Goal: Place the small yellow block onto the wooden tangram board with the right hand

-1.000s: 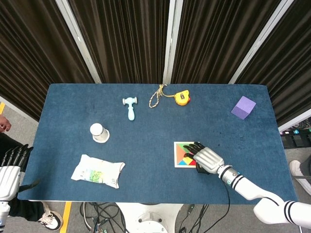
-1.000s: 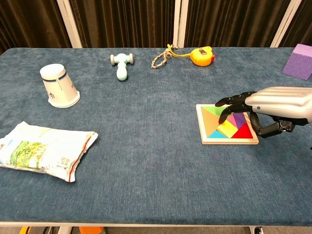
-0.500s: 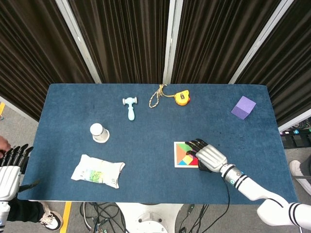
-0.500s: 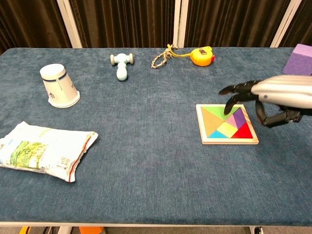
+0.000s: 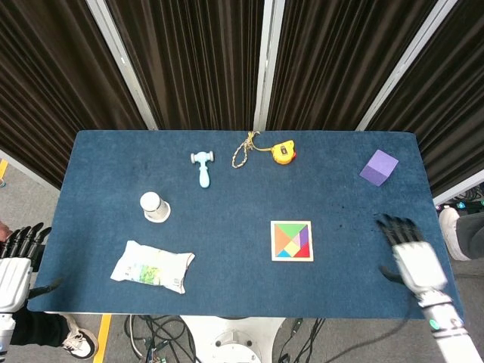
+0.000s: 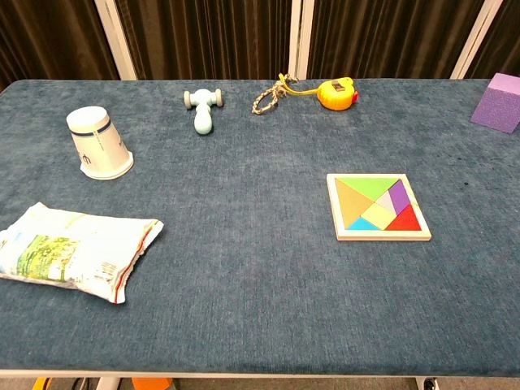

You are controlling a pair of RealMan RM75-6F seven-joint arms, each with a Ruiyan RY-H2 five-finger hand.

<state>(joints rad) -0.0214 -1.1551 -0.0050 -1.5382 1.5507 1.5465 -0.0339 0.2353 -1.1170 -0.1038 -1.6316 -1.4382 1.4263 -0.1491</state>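
Yellow block seated in the tangram board; right hand clear.
The small yellow block [image 6: 378, 214] lay among the pieces of the wooden tangram board [image 6: 379, 236], so the right hand [image 5: 414, 257] hung empty, fingers spread, well right of it.

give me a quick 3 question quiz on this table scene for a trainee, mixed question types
1. True or false: the right hand is resting on the wooden tangram board.
2. Which thing lies nearest the table's far right corner? A) the paper cup B) the purple block C) the snack bag
3. Fill in: the small yellow block sits ____ the board's frame, among the other coloured pieces.

Key
1. False. The hand is off to the board's right, fingers spread, holding nothing.
2. B
3. inside
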